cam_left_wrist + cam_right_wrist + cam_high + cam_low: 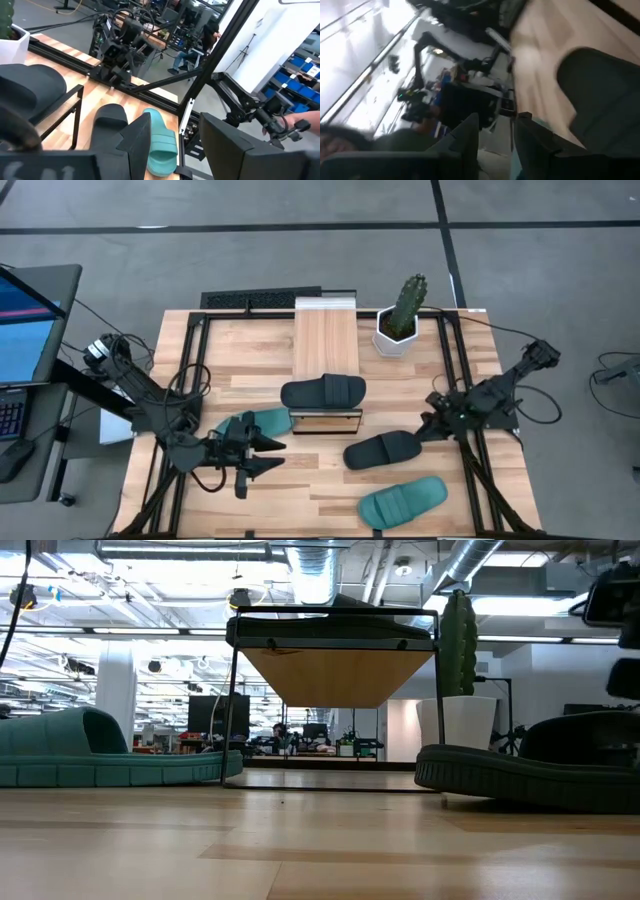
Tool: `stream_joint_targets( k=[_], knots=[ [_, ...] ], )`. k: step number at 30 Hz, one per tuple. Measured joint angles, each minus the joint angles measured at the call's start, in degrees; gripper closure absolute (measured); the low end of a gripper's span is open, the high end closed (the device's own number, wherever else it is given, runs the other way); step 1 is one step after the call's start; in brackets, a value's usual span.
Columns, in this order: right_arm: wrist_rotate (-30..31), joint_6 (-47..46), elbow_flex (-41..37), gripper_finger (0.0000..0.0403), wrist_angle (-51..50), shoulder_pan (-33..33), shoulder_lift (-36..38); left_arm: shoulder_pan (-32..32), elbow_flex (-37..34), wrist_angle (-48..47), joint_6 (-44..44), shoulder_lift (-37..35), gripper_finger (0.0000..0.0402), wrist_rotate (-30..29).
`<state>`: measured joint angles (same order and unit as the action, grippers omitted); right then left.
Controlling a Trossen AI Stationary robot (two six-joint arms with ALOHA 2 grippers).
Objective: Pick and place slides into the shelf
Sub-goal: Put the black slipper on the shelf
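One black slide (323, 392) lies on the shelf (325, 345); a second black slide (386, 450) and a teal slide (403, 501) rest on the desk (250, 495) toward the right arm. The left end effector (268, 454), released with fingers apart, sits just beside another teal slide (262, 422). The right end effector (428, 427) stands near the second black slide; it is partly open.

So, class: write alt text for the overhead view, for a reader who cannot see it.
A black slide lies on the shelf mid-table; a second black slide and a teal slide lie on the table. The left gripper is beside another teal slide, the right gripper near the second black slide.
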<state>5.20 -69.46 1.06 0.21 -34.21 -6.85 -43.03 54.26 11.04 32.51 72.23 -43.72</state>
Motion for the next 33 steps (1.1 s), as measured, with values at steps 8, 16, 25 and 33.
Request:
stream_joint_targets(
  k=[8, 16, 25, 33],
  knots=[
    [-0.73, -7.66, 0.06, 0.0290, -0.70, -0.83, -5.96, -0.11, 0.00, 0.03, 0.11, 0.00, 0.0244, 3.10],
    [-3.42, -11.64, 0.08, 0.0311, -1.23, -1.40, -14.72, -0.11, 0.00, 0.01, 0.04, 0.00, 0.0244, 5.39],
    [-2.81, -16.97, 0.08, 0.0326, -1.14, 0.70, -21.91, -0.11, 0.00, -0.01, 0.08, 0.00, 0.0244, 6.00],
    [-2.81, -17.68, 0.06, 0.0326, -1.15, 2.77, -25.82, -0.11, 0.00, -0.03, 1.00, 0.00, 0.0244, 7.01]
  ],
)
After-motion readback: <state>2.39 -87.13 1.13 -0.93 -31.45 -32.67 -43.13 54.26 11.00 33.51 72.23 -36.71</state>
